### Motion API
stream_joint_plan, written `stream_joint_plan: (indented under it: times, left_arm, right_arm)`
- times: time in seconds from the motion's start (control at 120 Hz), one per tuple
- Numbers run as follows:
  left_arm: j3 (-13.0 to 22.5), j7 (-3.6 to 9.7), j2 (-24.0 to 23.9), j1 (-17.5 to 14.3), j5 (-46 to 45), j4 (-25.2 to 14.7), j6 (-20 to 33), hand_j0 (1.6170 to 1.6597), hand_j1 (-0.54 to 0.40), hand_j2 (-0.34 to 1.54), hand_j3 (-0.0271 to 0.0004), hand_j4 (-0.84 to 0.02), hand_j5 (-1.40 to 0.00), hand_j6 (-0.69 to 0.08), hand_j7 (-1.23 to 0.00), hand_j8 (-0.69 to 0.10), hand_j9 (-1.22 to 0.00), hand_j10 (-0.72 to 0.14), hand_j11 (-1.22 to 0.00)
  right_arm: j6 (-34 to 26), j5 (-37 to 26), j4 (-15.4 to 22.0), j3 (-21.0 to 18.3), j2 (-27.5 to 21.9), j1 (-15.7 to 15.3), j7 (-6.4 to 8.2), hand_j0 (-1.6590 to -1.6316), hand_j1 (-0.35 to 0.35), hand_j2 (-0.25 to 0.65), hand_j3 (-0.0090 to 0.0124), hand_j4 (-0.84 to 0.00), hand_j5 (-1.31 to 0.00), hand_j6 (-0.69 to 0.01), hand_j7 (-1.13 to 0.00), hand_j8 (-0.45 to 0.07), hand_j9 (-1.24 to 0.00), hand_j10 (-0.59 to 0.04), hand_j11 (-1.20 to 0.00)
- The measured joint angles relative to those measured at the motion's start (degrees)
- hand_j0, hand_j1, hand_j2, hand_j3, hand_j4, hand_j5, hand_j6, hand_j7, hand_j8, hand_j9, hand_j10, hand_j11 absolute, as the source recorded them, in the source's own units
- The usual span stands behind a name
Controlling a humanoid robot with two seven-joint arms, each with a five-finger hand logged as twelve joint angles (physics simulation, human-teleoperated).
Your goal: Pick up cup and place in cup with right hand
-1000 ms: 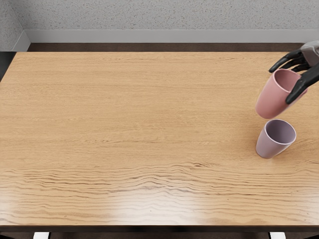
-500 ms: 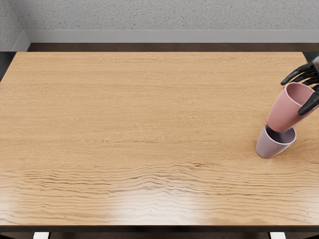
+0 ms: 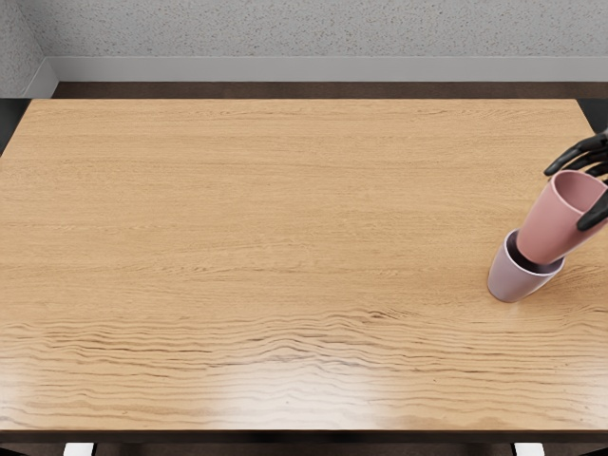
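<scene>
One wood-grained table (image 3: 266,209), probable wall (image 3: 304,28) beyond.

No text, label, brand, number or sign can be read anywhere in the view

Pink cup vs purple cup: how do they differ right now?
- Color: the pink cup is salmon pink; the purple cup is greyish purple.
- Support: the right hand grips the pink cup; the purple cup stands on the table.
- Mouth: the pink cup's lower end partly hides the purple cup's opening.
Shared: both plain, round-mouthed, handleless.
</scene>
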Motion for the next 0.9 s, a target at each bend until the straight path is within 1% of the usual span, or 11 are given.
stream_joint_plan:
  times: [0.058,0.192,0.292,0.458,0.575,0.592,0.642,0.658,0.742,0.825,0.9]
  left_arm:
    - [0.0,0.00,0.0,0.0,0.0,0.0,0.0,1.6581,0.344,0.00,-0.0002,-0.004,-0.01,-0.004,-0.01,-0.004,-0.01,-0.004,-0.01]
    - [0.0,-0.02,0.0,0.0,0.0,0.0,0.0,1.6581,0.344,0.00,-0.0002,-0.004,-0.01,-0.004,-0.01,-0.004,-0.01,-0.004,-0.01]
    - [0.0,-0.02,0.0,0.0,0.0,0.0,0.0,1.6581,0.344,0.00,-0.0002,-0.004,-0.01,-0.004,-0.01,-0.004,-0.01,-0.004,-0.01]
    - [0.0,-0.01,0.0,0.0,0.0,0.0,0.0,1.6581,0.344,0.00,-0.0002,-0.004,-0.01,-0.004,-0.01,-0.004,-0.01,-0.004,-0.01]
    - [0.0,-0.03,0.0,0.0,0.0,0.0,0.0,1.6581,0.344,0.00,-0.0002,-0.004,-0.01,-0.004,-0.01,-0.004,-0.01,-0.004,-0.01]
    - [0.0,-0.02,0.0,0.0,0.0,0.0,0.0,1.6581,0.344,0.00,-0.0002,-0.004,-0.01,-0.004,-0.01,-0.004,-0.01,-0.004,-0.01]
    - [0.0,-0.02,0.0,0.0,0.0,0.0,0.0,1.6581,0.344,0.00,-0.0002,-0.004,-0.01,-0.004,-0.01,-0.004,-0.01,-0.004,-0.01]
    - [0.0,-0.02,0.0,0.0,0.0,0.0,0.0,1.6581,0.344,0.00,-0.0002,-0.004,-0.01,-0.004,-0.01,-0.004,-0.01,-0.004,-0.01]
    - [0.0,-0.02,0.0,0.0,0.0,0.0,0.0,1.6581,0.344,0.00,-0.0002,-0.004,-0.01,-0.004,-0.01,-0.004,-0.01,-0.004,-0.01]
    - [0.0,-0.01,0.0,0.0,0.0,0.0,0.0,1.6581,0.344,0.00,-0.0002,-0.004,-0.01,-0.004,-0.01,-0.004,-0.01,-0.004,-0.01]
    - [0.0,0.00,0.0,0.0,0.0,0.0,0.0,1.6581,0.344,0.00,-0.0002,-0.004,-0.01,-0.004,-0.01,-0.004,-0.01,-0.004,-0.01]
  right_arm:
    - [0.1,-0.2,0.0,0.0,-0.3,-0.3,0.00,-1.6557,0.159,0.201,0.0002,-0.521,-0.77,-0.283,-0.72,-0.155,-0.74,-0.211,-0.74]
    - [0.4,-0.3,0.0,0.1,-0.5,-0.5,0.00,-1.6561,0.170,0.224,0.0001,-0.522,-0.77,-0.280,-0.72,-0.152,-0.74,-0.208,-0.74]
    - [0.5,-0.4,0.1,0.1,-0.5,-0.6,0.00,-1.6561,0.169,0.214,-0.0002,-0.522,-0.76,-0.278,-0.72,-0.151,-0.74,-0.207,-0.73]
    - [0.6,-0.4,0.4,0.3,-0.3,-0.5,0.00,-1.6562,0.170,0.207,0.0000,-0.521,-0.76,-0.275,-0.72,-0.147,-0.74,-0.214,-0.73]
    - [0.6,-0.3,0.4,0.5,-0.1,-0.5,0.01,-1.6561,0.170,0.201,-0.0005,-0.521,-0.76,-0.272,-0.72,-0.148,-0.73,-0.211,-0.73]
    - [0.6,-0.3,0.4,0.5,-0.1,-0.5,0.00,-1.6559,0.166,0.188,-0.0004,-0.521,-0.76,-0.271,-0.72,-0.147,-0.73,-0.210,-0.72]
    - [0.6,-0.3,0.4,0.5,-0.1,-0.4,0.00,-1.6559,0.163,0.198,-0.0003,-0.517,-0.75,-0.273,-0.71,-0.150,-0.72,-0.211,-0.72]
    - [0.6,-0.4,0.4,0.5,0.0,-0.5,0.01,-1.6560,0.140,0.183,0.0000,-0.491,-0.71,-0.267,-0.68,-0.153,-0.69,-0.209,-0.68]
    - [0.5,-0.4,0.4,0.4,0.1,-0.5,0.01,-1.6567,-0.013,0.120,0.0000,-0.336,-0.49,-0.187,-0.46,-0.112,-0.47,-0.149,-0.47]
    - [1.4,-0.4,0.3,0.6,-0.1,-0.4,0.01,-1.6572,-0.116,0.077,0.0000,-0.230,-0.34,-0.133,-0.32,-0.081,-0.32,-0.108,-0.32]
    - [2.9,0.3,-0.3,4.5,-0.1,-0.5,0.01,-1.6574,-0.180,0.051,0.0000,-0.168,-0.24,-0.101,-0.23,-0.066,-0.23,-0.084,-0.23]
